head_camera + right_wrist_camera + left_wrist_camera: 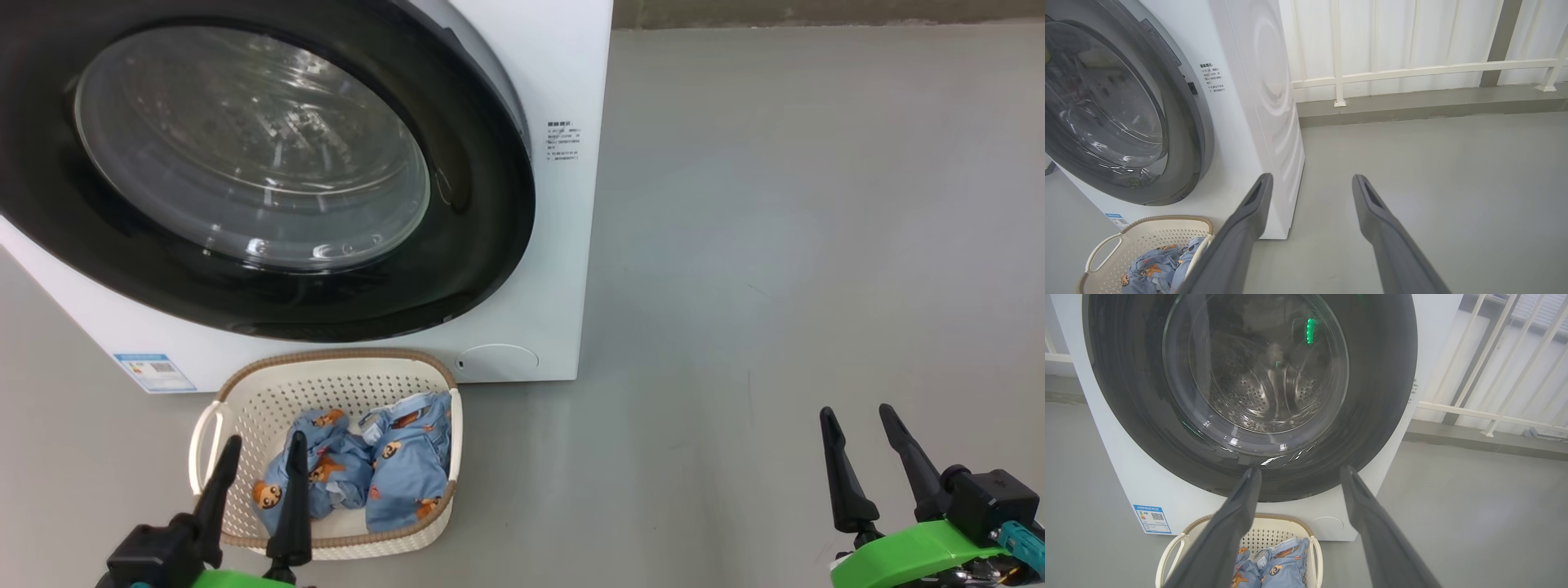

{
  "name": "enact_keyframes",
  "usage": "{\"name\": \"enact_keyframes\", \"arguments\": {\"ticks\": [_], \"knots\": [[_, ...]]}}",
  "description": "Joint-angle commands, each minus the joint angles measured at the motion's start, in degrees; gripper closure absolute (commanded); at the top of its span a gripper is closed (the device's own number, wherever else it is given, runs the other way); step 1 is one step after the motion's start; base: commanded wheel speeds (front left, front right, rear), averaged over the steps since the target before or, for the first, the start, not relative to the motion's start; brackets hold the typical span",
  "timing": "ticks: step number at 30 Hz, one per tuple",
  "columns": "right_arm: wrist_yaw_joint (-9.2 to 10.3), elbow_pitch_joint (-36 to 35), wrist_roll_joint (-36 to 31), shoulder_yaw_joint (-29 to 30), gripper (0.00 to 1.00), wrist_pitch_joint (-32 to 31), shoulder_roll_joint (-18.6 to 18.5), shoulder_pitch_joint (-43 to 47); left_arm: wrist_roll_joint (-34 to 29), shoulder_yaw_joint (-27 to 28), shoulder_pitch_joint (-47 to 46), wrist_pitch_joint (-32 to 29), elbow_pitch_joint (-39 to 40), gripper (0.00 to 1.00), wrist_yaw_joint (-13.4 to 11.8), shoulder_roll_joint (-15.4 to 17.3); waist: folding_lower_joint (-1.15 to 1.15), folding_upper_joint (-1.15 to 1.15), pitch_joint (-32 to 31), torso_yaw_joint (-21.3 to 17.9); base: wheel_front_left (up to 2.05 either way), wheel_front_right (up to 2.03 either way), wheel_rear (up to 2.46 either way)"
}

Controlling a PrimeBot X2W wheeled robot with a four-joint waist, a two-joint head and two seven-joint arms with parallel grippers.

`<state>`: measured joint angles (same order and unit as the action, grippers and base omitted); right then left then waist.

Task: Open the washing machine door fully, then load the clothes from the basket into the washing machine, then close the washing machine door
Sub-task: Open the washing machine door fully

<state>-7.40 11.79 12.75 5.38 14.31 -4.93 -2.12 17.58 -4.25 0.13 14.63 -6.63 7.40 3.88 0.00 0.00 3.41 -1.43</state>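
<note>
Left pincer [266, 439], fingers apart, hovers over the basket [326, 359] of clothes [408, 469]; right pincer [856, 411], likewise apart, hangs above the floor [775, 245].

The washing machine door [482, 204] is showing a glossy black rim around clear glass; the basket [269, 400] is presenting perforated matt plastic; the clothes [408, 474] are appearing as soft cloth.

head: above, downward | wrists: low, forward | shared: washing machine [563, 245], basket [326, 359]
</note>
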Motion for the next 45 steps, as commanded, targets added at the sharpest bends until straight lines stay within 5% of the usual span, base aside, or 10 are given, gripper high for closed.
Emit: {"name": "enact_keyframes", "arguments": {"ticks": [1,28,30,36,45], "knots": [[-0.09,-1.4,-0.2,-1.6,0.00,0.7,-0.6,-1.0,0.7,1.7,-0.6,0.4,1.8,0.00,0.1,0.5,0.00,0.00,-0.1,0.0,0.00,0.00,0.00],[-0.09,-1.3,3.2,-2.2,0.00,0.7,-0.1,-1.3,2.5,0.9,-0.6,0.4,2.1,0.00,0.1,1.0,0.00,0.00,-0.1,-0.8,0.00,0.00,0.00],[-0.09,-1.5,5.4,-3.0,1.00,0.7,0.0,-2.0,2.6,0.5,-0.6,0.4,2.2,0.00,0.1,1.0,0.00,0.00,0.0,-0.8,0.00,0.00,0.00],[-0.09,-3.9,16.5,-4.7,1.00,0.7,0.3,-6.1,2.8,0.0,-0.9,0.4,2.6,0.00,0.1,0.8,0.00,0.00,0.5,-0.8,0.00,0.00,0.00],[-0.09,-7.6,42.1,-8.8,1.00,0.7,-0.6,-16.2,3.1,-0.4,-1.9,0.4,3.0,0.00,0.1,0.5,0.00,0.00,2.0,0.3,0.00,0.00,0.00]]}}
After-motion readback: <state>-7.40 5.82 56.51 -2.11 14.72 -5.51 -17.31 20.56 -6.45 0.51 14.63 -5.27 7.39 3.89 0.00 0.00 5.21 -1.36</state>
